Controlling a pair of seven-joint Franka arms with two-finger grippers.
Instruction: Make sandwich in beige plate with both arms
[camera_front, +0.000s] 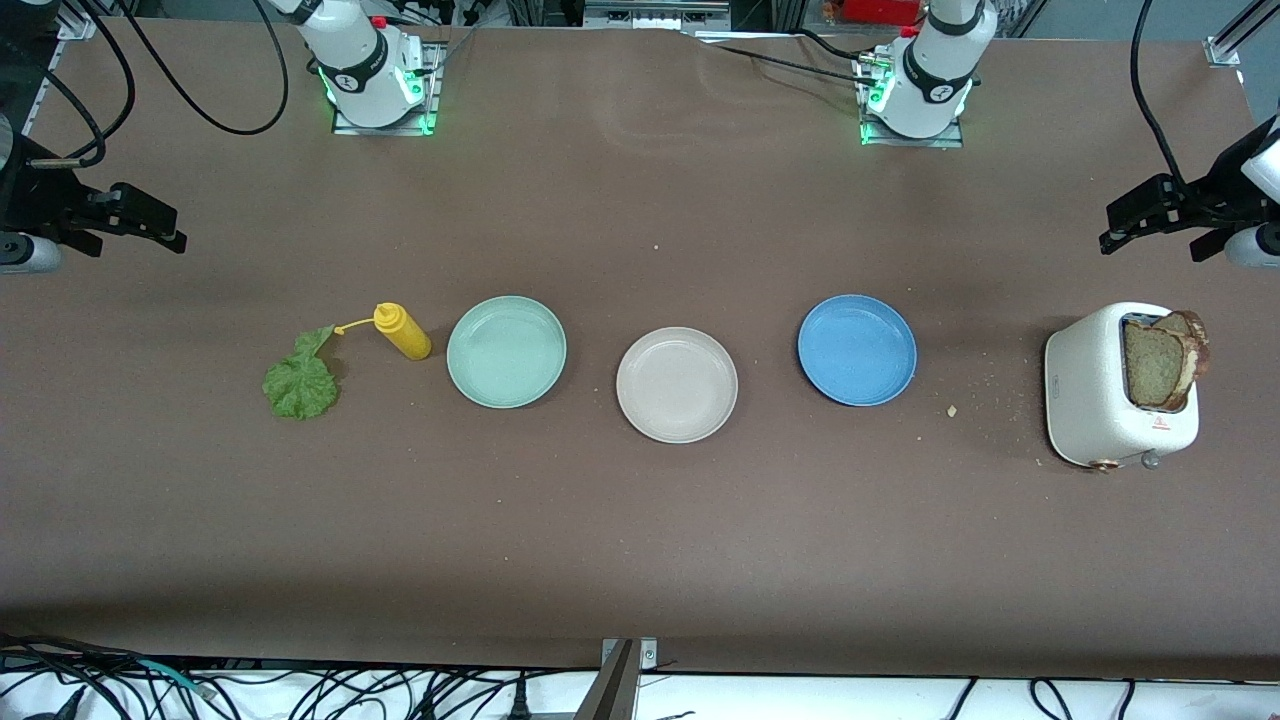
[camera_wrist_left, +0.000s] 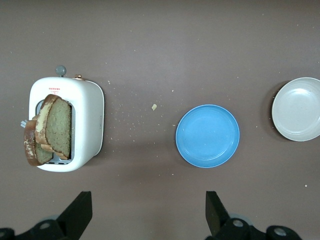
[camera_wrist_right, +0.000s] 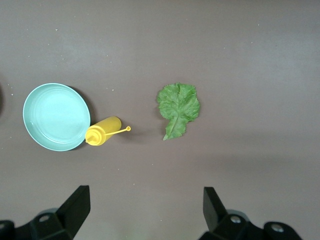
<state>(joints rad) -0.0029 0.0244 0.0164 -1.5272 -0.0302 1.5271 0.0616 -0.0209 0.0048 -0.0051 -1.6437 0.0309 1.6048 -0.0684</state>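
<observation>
Front view: left gripper (camera_front: 1140, 222) and right gripper (camera_front: 150, 222) hover spread (empty).

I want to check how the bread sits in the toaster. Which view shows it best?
The left wrist view: it looks straight down on the two bread slices leaning out of the toaster slot. The front view shows them smaller, at the left arm's end. The right wrist view shows neither.

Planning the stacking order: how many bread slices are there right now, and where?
2, both standing in the slots of the white toaster at the left arm's end of the table: bread slices, overlapping. Any further slice would be hidden.
</observation>
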